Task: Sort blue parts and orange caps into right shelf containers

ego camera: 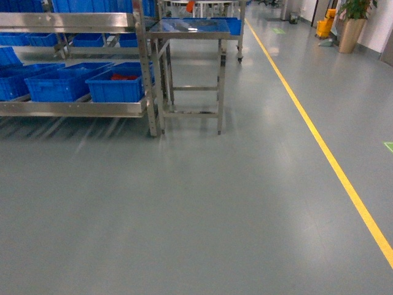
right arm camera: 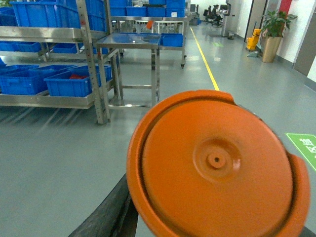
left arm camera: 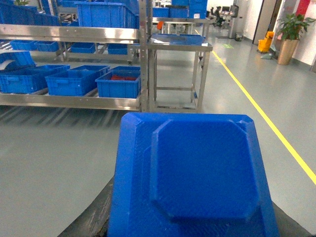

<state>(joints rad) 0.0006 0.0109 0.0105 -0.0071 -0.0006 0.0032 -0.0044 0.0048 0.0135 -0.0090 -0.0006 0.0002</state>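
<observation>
A blue part (left arm camera: 197, 173) with a raised octagonal face fills the lower left wrist view; my left gripper (left arm camera: 192, 233) is shut on it, with a dark finger (left arm camera: 91, 219) showing at its lower left. A round orange cap (right arm camera: 217, 168) fills the right wrist view, held in my shut right gripper (right arm camera: 212, 232), whose dark finger (right arm camera: 106, 217) shows beside it. Bright-blue containers (ego camera: 116, 87) sit on the low shelf at far left; the rightmost one holds orange-red pieces (ego camera: 124, 77). Neither gripper shows in the head view.
A steel shelf rack (ego camera: 147, 74) stands at the upper left, with a steel table (ego camera: 190, 27) beside it. A yellow floor line (ego camera: 319, 141) runs along the right. A potted plant (ego camera: 353, 24) stands far back. Grey floor lies between me and the rack.
</observation>
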